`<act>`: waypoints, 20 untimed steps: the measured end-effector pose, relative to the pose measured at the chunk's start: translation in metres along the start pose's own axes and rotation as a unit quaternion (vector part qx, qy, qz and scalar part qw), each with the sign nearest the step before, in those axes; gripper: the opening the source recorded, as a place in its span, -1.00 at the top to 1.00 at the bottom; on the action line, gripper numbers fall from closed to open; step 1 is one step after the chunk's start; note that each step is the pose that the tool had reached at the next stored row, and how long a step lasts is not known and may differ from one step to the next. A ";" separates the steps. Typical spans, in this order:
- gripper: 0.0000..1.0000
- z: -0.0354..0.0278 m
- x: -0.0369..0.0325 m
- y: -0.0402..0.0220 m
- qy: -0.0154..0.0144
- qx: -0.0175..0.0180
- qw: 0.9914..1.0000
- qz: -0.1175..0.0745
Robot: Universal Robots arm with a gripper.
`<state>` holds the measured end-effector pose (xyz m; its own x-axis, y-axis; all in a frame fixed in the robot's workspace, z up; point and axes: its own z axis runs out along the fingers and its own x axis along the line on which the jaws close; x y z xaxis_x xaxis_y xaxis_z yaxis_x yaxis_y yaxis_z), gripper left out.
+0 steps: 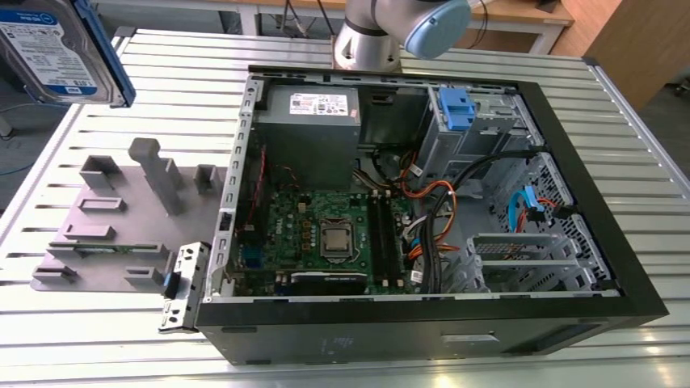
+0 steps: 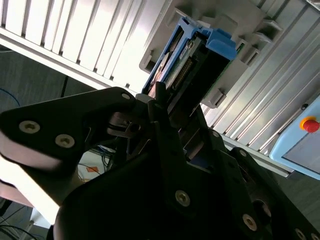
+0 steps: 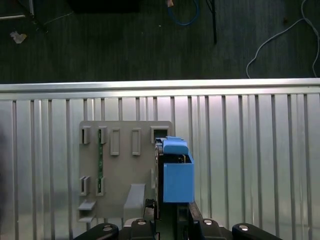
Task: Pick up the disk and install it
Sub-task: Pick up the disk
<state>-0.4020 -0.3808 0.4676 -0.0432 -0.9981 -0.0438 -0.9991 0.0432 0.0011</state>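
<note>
Gripper: the gripper (image 2: 172,117) is clamped on the disk. In both wrist views its black fingers (image 2: 100,107) press against the drive's two broad faces, the jaws drawn in to the drive's thickness.
Surface: a slatted metal surface (image 1: 161,73) lies below the gripper, and the gripper touches none of it.
Computer case: an open black tower (image 1: 431,339) lies on its side on the surface. It is well apart from the gripper, toward the exterior view's right.
Arm: the pale robot arm (image 1: 377,32) rises behind the case's far wall.
Holder plate: a grey plate with upright slots and posts (image 3: 120,170) rests on the surface beneath the gripper. It sits between the gripper and the case in the exterior view.
Motherboard: a green board (image 1: 323,234) lies flat inside the case, far from the gripper.
Power supply: a grey box with a white label (image 1: 313,121) sits in the case's far corner, well apart from the gripper.
Drive cage: a grey cage with a blue handle (image 1: 458,129) stands inside the case just beside the power supply, on the side away from the gripper.
Disk: the disk (image 1: 48,48) is held in the gripper, lifted clear of the surface and standing on edge over the holder plate's edge. Its white-and-blue label faces the exterior camera, at that view's left. The blue carrier bracket (image 3: 176,172) frames it, and its connector edge points away from the gripper in the second wrist view.
Green strip: a thin green circuit strip (image 3: 100,160) stands in one of the plate's slots, below and to one side of the gripper.
</note>
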 end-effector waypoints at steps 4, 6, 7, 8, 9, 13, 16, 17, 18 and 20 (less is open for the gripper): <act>0.30 -0.0001 0.0000 0.0000 0.000 0.000 1.000 0.000; 0.30 -0.0001 0.0000 0.0000 0.000 0.000 1.000 0.000; 0.30 -0.0002 0.0000 0.0000 0.000 0.000 1.000 0.000; 0.30 -0.0002 0.0000 0.0000 0.000 0.000 1.000 0.000; 0.30 -0.0005 0.0000 0.0000 0.000 0.000 1.000 0.000; 0.30 -0.0032 -0.0001 0.0000 0.000 0.000 1.000 0.000; 0.30 -0.0061 -0.0003 0.0000 0.000 0.000 1.000 0.000; 0.30 -0.0072 -0.0003 0.0000 0.000 0.000 1.000 0.000; 0.30 -0.0082 -0.0004 0.0000 0.000 0.000 1.000 0.000; 0.30 -0.0102 -0.0005 0.0000 0.000 0.000 1.000 0.000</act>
<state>-0.4020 -0.3807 0.4778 -0.0432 -0.9981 -0.0438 -0.9991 0.0432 0.0012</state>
